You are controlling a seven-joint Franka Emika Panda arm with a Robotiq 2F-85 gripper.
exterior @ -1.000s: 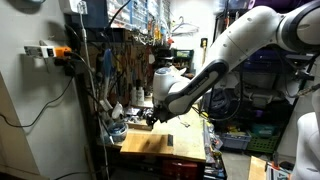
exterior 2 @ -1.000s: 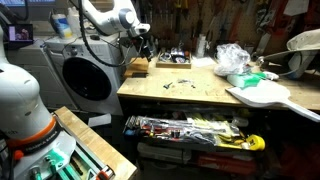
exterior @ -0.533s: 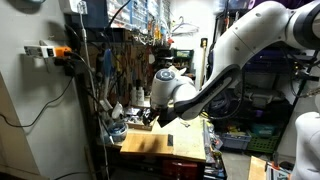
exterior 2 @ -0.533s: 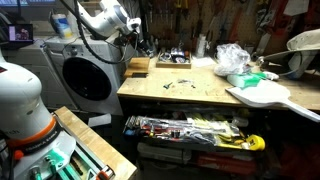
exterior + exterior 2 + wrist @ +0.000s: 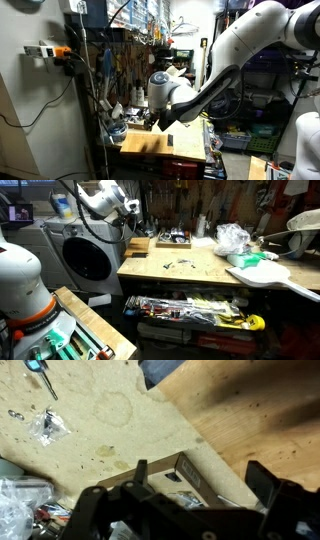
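My gripper is open and empty, its two dark fingers spread wide. It hovers beside a small open wooden box that holds small metal parts and stands on the workbench top. In both exterior views the gripper hangs just above the bench's end, beside the wooden box. It touches nothing that I can see.
A blue-handled screwdriver and a small bag of screws lie on the bench. A crumpled plastic bag, a white board, an open tool drawer and a washing machine are nearby. Tools hang on the back wall.
The arm's wrist has shifted a little over the bench's end near the wooden box. The gripper stays open and nothing on the bench has moved.
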